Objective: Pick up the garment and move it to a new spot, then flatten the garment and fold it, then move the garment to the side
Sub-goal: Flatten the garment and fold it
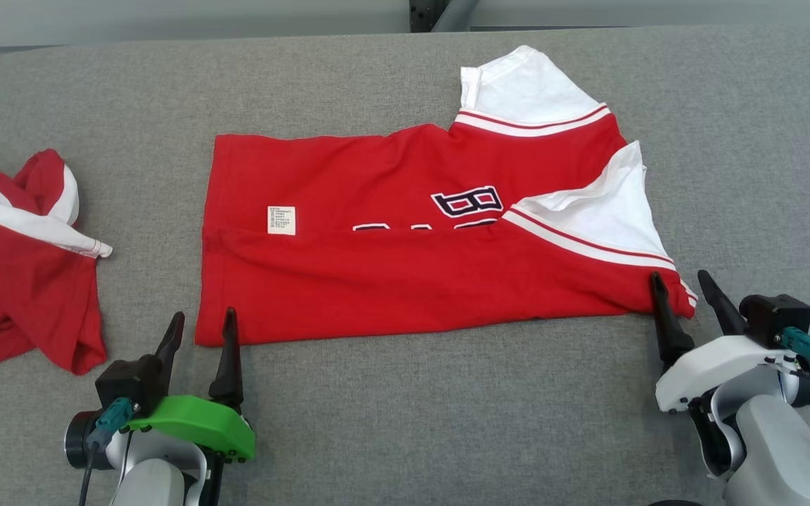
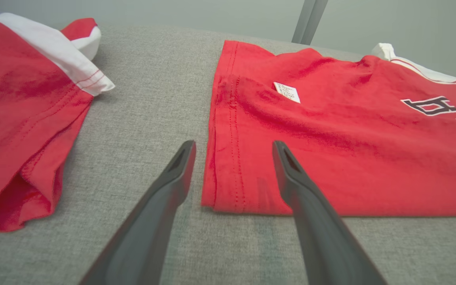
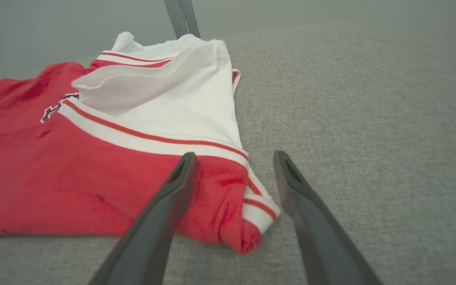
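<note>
The garment (image 1: 405,232), a red shirt with white striped sleeves and dark lettering, lies folded lengthwise on the grey table (image 1: 405,422). Its near edge is doubled over, and a white care label (image 1: 281,220) shows on it. My left gripper (image 1: 202,325) stands open at the garment's near left corner (image 2: 220,190), fingers apart with nothing between them. At the near right corner (image 3: 251,221), by the striped sleeve hem, my right gripper (image 1: 679,284) is open too, and it holds nothing. The near white sleeve lies folded inward on the right; the far one sticks out past the far edge.
A second red and white garment (image 1: 18,267) lies crumpled at the table's left edge, also seen in the left wrist view (image 2: 26,107). Bare grey table runs along the near side and to the right of the shirt. A dark post (image 1: 440,13) rises behind the far edge.
</note>
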Robot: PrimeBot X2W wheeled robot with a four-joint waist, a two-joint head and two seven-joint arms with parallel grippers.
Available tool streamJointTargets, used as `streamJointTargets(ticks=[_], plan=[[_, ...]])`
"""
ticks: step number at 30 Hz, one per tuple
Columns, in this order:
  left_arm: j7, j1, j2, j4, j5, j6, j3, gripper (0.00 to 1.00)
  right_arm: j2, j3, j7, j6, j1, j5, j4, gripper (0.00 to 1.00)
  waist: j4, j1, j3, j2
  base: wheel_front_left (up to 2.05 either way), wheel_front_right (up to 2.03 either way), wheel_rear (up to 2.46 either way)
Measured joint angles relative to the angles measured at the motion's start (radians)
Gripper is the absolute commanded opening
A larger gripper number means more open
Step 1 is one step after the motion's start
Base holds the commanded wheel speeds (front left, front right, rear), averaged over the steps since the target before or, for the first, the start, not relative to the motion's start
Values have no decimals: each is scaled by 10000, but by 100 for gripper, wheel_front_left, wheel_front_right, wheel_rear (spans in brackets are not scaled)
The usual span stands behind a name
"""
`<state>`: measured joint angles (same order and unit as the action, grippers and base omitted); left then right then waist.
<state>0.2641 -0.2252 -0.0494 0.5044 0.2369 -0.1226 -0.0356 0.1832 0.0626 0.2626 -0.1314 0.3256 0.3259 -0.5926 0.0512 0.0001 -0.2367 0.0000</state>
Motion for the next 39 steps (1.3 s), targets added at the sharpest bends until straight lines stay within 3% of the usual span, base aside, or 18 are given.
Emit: streamJointTargets(ticks=[9,11,12,13,14,39], plan=[[0,85,0,-82,86,81,-232,100,-150,-253,0,0,-119,174,-629,100,31,0,-22,0,0,0,0],[0,72,0,-82,86,81,-255,100,-178,-215,33,0,-47,232,-892,90,69,0,-26,0,0,0,0],[0,61,0,-81,88,81,-272,100,-178,-171,33,0,24,244,-1030,56,90,0,-27,0,0,0,0],[0,51,0,-79,86,81,-280,100,-180,-127,36,0,93,303,-1127,34,110,0,-26,0,0,0,0],[0,43,0,-81,86,82,-284,100,-186,-92,36,0,126,351,-1187,0,126,0,-23,0,0,0,0],[12,-758,6,1440,1258,-17,-337,100,25,105,17,-2,312,502,-305,0,-60,0,-476,0,0,0,0]])
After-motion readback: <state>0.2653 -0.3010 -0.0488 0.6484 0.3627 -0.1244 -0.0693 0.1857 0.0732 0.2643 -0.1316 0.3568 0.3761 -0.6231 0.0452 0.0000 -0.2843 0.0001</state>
